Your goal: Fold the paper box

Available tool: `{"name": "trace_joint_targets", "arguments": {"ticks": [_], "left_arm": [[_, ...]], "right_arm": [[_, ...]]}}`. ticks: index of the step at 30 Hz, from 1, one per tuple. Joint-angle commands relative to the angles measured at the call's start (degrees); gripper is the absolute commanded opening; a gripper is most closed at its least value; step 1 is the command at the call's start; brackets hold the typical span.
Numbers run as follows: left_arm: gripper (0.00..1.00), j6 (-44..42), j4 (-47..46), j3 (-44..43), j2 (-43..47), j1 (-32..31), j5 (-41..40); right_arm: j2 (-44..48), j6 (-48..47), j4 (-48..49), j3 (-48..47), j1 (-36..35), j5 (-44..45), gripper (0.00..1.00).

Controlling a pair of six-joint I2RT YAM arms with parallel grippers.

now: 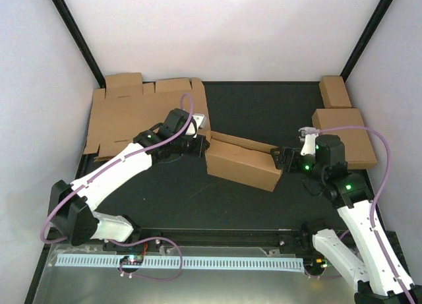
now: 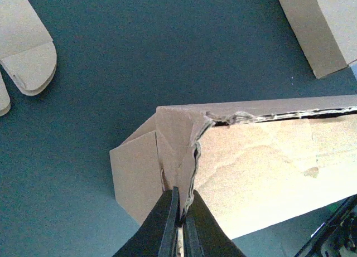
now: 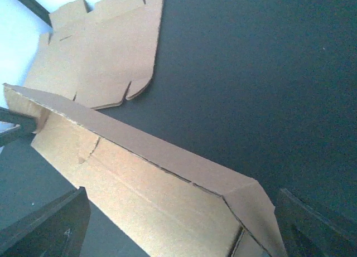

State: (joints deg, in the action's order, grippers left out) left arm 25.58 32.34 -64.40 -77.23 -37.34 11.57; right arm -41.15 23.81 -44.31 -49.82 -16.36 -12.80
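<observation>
- Cardboard may spring back: the paper box, half folded mid-desk, is held only by the left tool, pinched tight on its end flap.
- With the right tool spread wide and gripping nothing, the walls could flop open.
- Counted: one half-folded box; one small oblong box; one larger box; flat sheets, number unclear; two tools.
</observation>
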Motion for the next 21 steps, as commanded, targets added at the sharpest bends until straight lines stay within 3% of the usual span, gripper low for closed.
{"name": "trace_joint_targets", "arguments": {"ticks": [1,6,10,21], "left_arm": [[0.05,0.3,5.3,1.1,-0.7,-0.5,-0.9],[0.04,0.3,4.1,2.4,-0.6,-0.6,-1.1],[0.04,-0.1,4.4,2.4,-0.4,-0.6,-1.9],[0.04,-0.4,4.5,2.3,-0.5,-0.8,-2.8]], "right_arm": [[2.1,0.7,-0.3,-0.1,0.0,-3.4,0.94],[3.0,1.7,-1.9,0.6,0.0,-2.1,0.98],[5.4,5.5,-4.3,1.1,0.0,6.3,1.00],[10.8,5.7,-5.0,4.4,0.0,2.5,1.00]]}}
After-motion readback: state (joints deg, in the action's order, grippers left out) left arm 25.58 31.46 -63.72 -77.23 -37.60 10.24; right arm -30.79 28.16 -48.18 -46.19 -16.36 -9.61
